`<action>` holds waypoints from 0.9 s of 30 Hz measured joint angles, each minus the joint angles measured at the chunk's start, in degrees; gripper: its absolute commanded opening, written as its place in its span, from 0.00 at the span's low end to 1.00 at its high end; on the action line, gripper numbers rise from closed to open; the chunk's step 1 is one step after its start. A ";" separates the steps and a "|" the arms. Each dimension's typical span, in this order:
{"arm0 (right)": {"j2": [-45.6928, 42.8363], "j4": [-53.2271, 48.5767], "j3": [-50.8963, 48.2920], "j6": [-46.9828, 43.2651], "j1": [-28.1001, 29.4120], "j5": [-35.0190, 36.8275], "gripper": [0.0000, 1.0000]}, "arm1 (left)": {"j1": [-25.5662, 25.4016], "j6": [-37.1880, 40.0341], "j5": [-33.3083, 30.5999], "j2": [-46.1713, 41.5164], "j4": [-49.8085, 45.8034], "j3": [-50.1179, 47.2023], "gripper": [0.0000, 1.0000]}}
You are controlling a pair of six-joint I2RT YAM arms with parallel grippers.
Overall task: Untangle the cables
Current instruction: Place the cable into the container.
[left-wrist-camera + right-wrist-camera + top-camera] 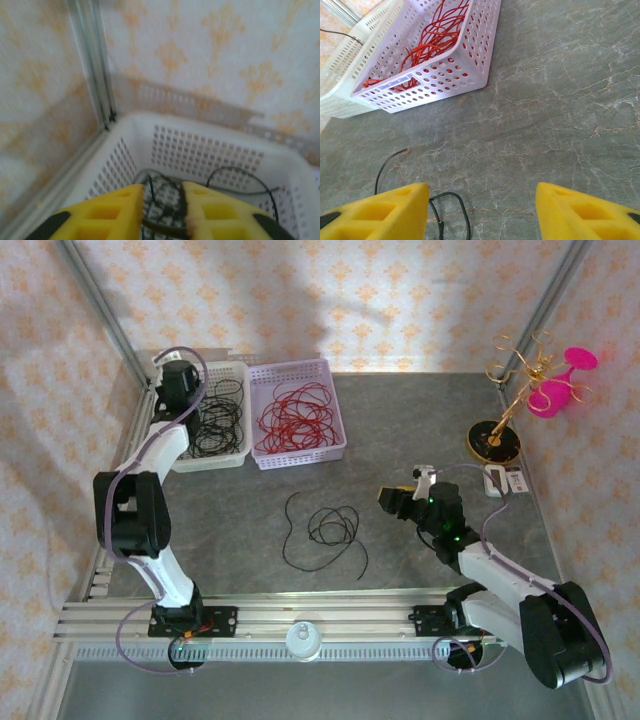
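Note:
Loose black cables (330,528) lie looped on the grey table, left of my right gripper (392,502). That gripper (481,189) hangs open over bare table, and a black loop (453,193) lies by its left finger. More black cables (218,415) fill the white basket (236,455). My left gripper (178,378) is over that basket's far left corner. In the left wrist view its jaws (162,187) stand a little apart, with a black strand (165,227) crossing loosely between them. Red cables (295,415) lie in the lilac basket (335,430).
The two baskets stand side by side at the back left, with the lilac basket's wall (445,75) nearest the right gripper. A gold wire stand (505,390), a pink object (560,385) and a small white item (505,480) stand at the right edge.

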 measured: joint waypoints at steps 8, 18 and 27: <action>0.39 -0.70 0.02 0.02 0.00 0.04 0.58 | -0.02 -2.97 3.61 3.63 -6.12 0.24 0.63; 0.70 -0.63 0.02 0.09 0.00 0.04 0.58 | -0.02 -4.02 6.67 -3.76 -7.30 -5.40 0.74; 3.80 -8.00 4.52 1.31 1.84 3.80 0.54 | -3.02 -6.10 9.94 -19.02 -8.13 -18.64 0.68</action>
